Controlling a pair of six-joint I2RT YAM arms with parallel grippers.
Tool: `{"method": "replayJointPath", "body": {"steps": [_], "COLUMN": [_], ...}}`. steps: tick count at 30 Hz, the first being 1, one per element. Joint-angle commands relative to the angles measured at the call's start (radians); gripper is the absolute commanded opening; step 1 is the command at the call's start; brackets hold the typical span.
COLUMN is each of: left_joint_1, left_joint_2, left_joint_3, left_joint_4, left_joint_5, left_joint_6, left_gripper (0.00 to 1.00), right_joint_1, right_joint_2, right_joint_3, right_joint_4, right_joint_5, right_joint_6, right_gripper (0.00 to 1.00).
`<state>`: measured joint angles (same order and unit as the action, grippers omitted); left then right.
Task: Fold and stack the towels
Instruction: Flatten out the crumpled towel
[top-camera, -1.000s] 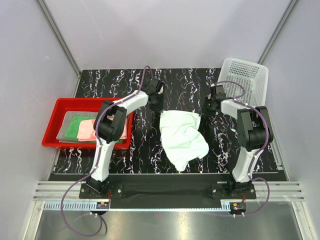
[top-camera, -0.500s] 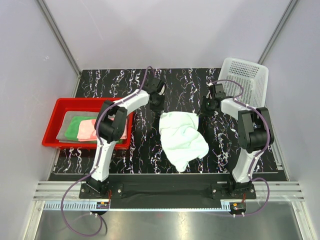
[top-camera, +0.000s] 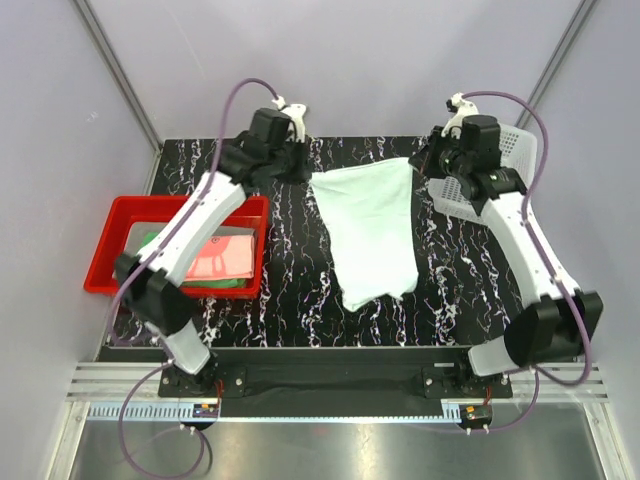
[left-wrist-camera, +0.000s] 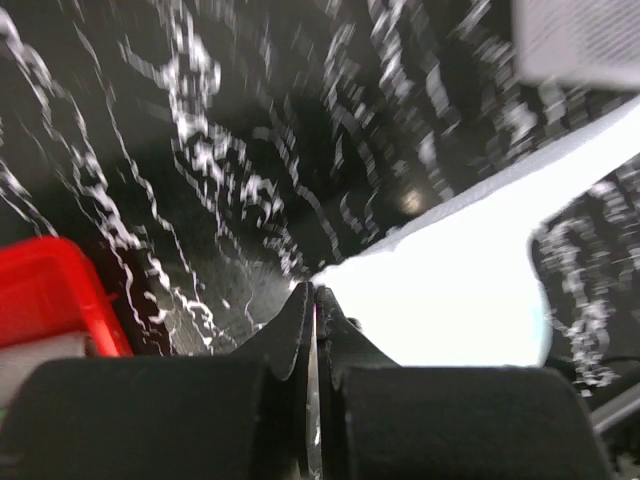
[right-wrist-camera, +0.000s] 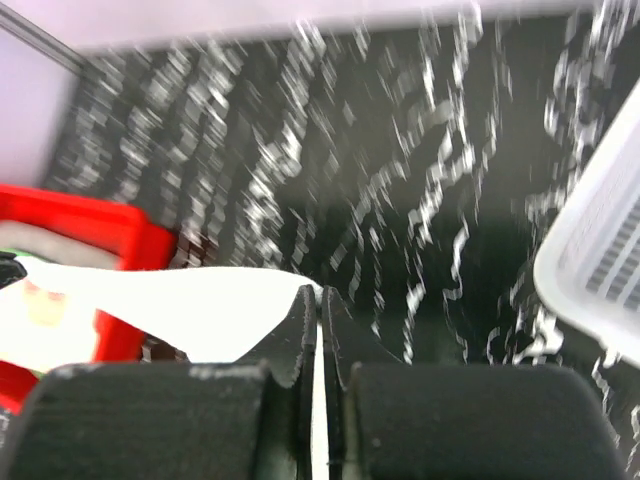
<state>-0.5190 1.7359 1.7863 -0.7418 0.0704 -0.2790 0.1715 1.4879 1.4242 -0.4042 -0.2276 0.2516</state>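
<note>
Right gripper: jaws pressed together, a corner of a pale towel pinched between them and stretched leftward. Red tray seen at left behind the cloth. White perforated basket at right. Black marbled counter beneath, blurred.

No writing, label or number can be read (wrist views blurred).

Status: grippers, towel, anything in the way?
Left gripper and right gripper both shut on far corners of mint towel. Towel stretched between them, unfolded. White basket close beside right gripper.
</note>
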Motion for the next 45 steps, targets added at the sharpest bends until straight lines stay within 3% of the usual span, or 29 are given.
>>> {"method": "replayJointPath", "body": {"steps": [1, 11, 19, 24, 29, 33, 39, 45], "left_joint_1": [0.004, -0.025, -0.185, -0.243, -0.245, -0.225, -0.035, 0.145], "left_joint_2": [-0.1, -0.416, -0.665, -0.705, -0.656, -0.517, -0.287, 0.025], "left_joint_3": [0.027, 0.05, -0.103, -0.076, -0.044, -0.011, -0.007, 0.09], "left_joint_4": [0.005, 0.052, 0.176, 0.163, 0.122, 0.09, 0.163, 0.271], "left_joint_5": [-0.004, 0.189, 0.295, 0.286, 0.182, 0.088, 0.118, 0.232], "left_joint_6": [0.023, 0.047, 0.021, -0.008, 0.017, 0.052, 0.064, 0.093], "left_gripper": [0.0, 0.0, 0.0, 0.0, 0.0, 0.0, 0.0, 0.0], "right_joint_1": [0.006, 0.01, 0.01, 0.008, 0.01, 0.008, 0.008, 0.003], "right_joint_2": [-0.09, -0.42, -0.794, -0.851, -0.789, -0.669, -0.382, 0.01], "right_joint_3": [0.067, 0.07, -0.09, -0.052, -0.008, -0.03, -0.087, 0.001], "right_joint_4": [-0.039, -0.053, -0.044, -0.041, -0.053, -0.027, 0.181, 0.387], "right_joint_5": [-0.039, -0.134, -0.202, -0.239, -0.173, -0.063, -0.007, -0.044], "right_joint_6": [-0.032, -0.023, 0.015, 0.071, 0.032, -0.044, -0.135, -0.17], "right_gripper": [0.0, 0.0, 0.0, 0.0, 0.0, 0.0, 0.0, 0.0]}}
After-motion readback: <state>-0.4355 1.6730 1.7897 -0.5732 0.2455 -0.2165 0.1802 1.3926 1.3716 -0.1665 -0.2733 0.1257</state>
